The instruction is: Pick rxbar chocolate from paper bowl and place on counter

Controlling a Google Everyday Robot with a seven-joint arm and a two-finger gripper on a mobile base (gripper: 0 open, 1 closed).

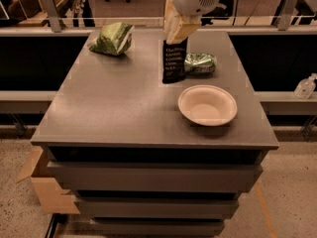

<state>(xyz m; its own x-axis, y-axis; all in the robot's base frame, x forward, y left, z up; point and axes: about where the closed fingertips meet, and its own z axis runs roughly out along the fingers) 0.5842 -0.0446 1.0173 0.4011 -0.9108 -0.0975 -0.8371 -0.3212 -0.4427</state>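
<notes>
My gripper [177, 35] hangs from the white arm at the top centre and is shut on the top end of the rxbar chocolate [174, 62]. The dark bar with white text hangs upright over the counter [119, 108], left of and behind the paper bowl [207, 105]. The white bowl sits empty on the counter's right front part. I cannot tell if the bar's lower end touches the surface.
A green chip bag [113, 38] lies at the counter's far left. A green shiny can [200, 63] lies on its side just right of the bar. Grey drawer fronts [153, 177] are below; a cardboard box [42, 182] stands on the floor at left.
</notes>
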